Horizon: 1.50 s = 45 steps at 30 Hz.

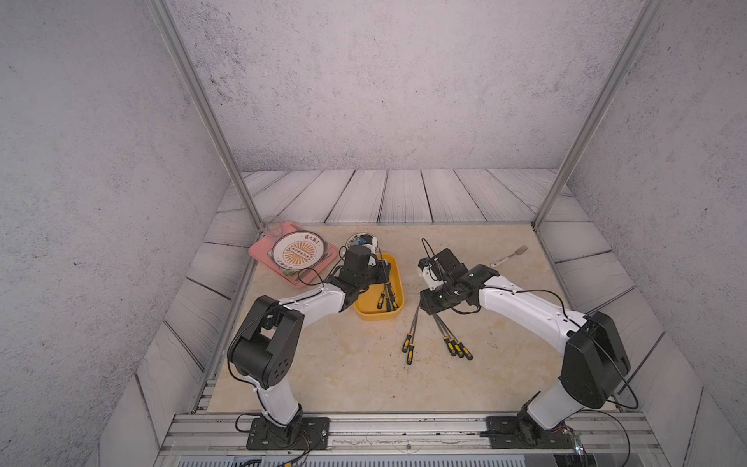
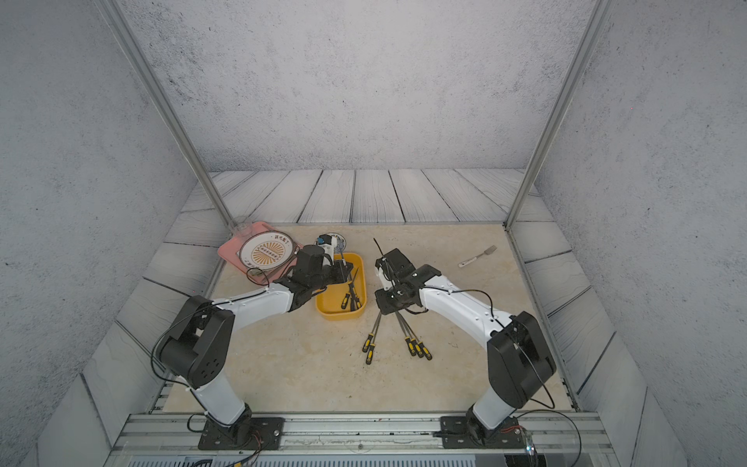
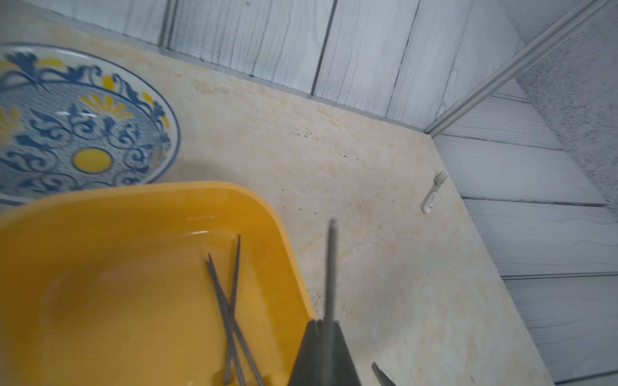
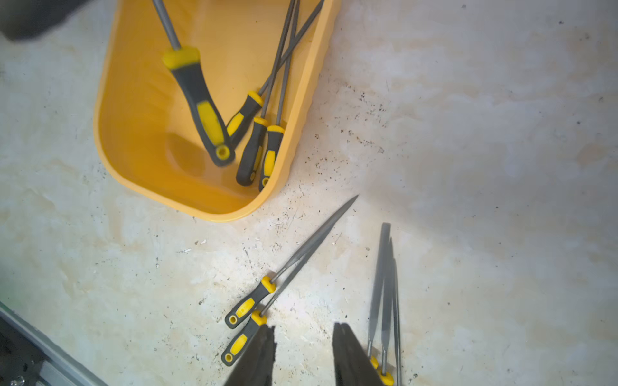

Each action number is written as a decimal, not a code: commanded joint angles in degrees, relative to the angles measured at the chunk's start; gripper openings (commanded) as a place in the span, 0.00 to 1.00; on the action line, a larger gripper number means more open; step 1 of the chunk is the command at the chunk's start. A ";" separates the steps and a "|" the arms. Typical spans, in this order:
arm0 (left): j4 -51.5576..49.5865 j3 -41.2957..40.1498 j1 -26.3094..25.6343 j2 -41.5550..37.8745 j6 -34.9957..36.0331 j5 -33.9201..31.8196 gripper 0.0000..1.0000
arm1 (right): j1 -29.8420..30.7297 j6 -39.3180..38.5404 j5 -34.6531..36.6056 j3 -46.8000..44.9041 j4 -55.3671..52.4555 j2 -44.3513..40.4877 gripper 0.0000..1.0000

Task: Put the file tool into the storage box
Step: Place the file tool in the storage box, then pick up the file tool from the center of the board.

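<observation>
Clamping its jaws together on the grey shaft of the file tool [image 4: 197, 100], the left hand [image 3: 329, 322] is hanging it over the storage box [image 4: 110, 133], long axis running near to far along the box, handle dipping toward the near end beside three files [image 4: 254, 150] lying inside. The right hand [image 4: 304, 337], jaws apart and empty, is hovering right of the box over loose files [image 4: 301, 254] on the counter [image 4: 468, 167]. The handle is not touching the box floor.

In both top views we look steeply down from high over the near edge of the worktop [image 1: 343, 376]; both wrist cameras hang close above it, sharing the storage box [image 3: 100, 300].
</observation>
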 commanded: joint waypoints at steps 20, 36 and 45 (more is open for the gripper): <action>-13.69 1.69 -0.26 3.00 6.72 -8.83 0.42 | 0.01 -3.58 -10.19 -2.62 -5.04 5.90 0.51; -9.18 -6.41 -0.37 -5.81 2.27 -6.51 0.43 | 8.59 -7.26 -13.95 -1.33 -10.58 12.22 0.55; -10.49 -8.09 -0.35 -9.72 1.59 -4.87 0.43 | 9.06 -1.16 -12.40 -1.26 -7.52 17.59 0.55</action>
